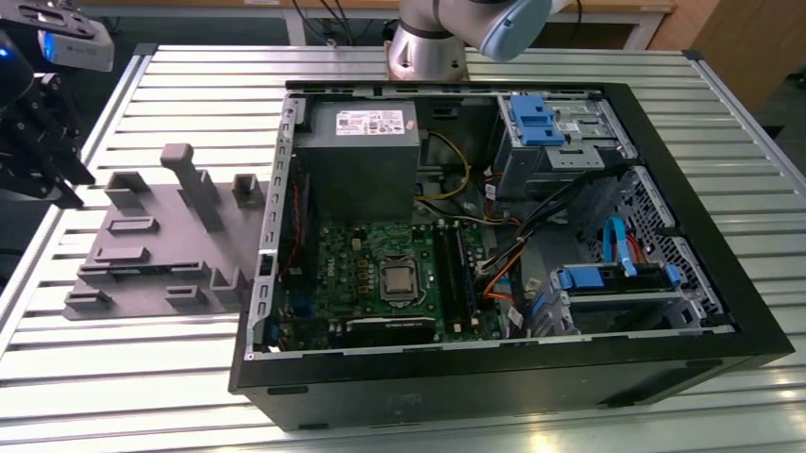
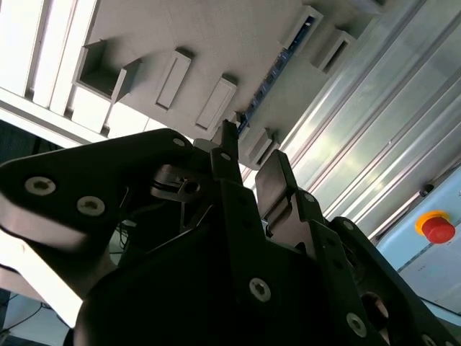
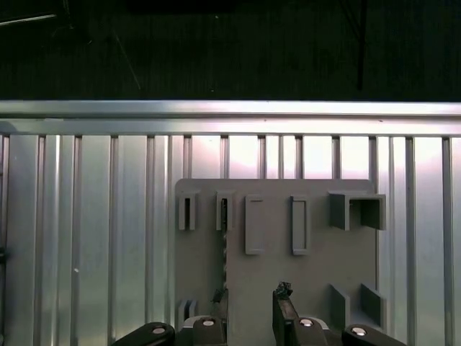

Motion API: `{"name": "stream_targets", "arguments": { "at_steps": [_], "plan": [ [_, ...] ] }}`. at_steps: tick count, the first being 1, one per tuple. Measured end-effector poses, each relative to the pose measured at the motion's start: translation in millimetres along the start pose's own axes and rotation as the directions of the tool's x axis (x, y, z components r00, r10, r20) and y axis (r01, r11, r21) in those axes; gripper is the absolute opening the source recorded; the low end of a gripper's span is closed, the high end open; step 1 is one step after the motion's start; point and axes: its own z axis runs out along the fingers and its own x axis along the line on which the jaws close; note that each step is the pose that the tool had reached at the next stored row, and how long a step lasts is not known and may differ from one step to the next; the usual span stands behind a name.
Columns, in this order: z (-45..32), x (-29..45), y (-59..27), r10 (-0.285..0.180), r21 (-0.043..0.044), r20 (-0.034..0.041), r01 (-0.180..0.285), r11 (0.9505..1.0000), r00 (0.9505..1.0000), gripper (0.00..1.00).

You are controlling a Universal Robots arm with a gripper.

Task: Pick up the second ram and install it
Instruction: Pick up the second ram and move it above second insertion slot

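The gripper [image 3: 249, 294] hangs clear of the grey fixture [image 3: 317, 238], its fingers partly open and holding nothing, while the second ram [image 3: 223, 245] stands on edge in a slot of that fixture, which lies beside the open computer case [image 1: 504, 387].

No legible text or signs

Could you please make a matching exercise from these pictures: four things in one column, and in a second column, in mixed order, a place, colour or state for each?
1 second ram
2 motherboard
3 gripper
4 stop button

A green, inside the case
B red
C open, over the fixture
D standing on edge in the fixture

Pairs: 1-D, 2-A, 3-C, 4-B
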Motion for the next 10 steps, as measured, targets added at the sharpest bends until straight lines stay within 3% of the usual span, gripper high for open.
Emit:
{"name": "stream_targets", "arguments": {
  "at_steps": [10],
  "plan": [
    [9.2, 0.1, -0.1, 0.0, 0.0001, -0.0003, 0.0, 1.0, 1.0, 0.38]
  ]
}}
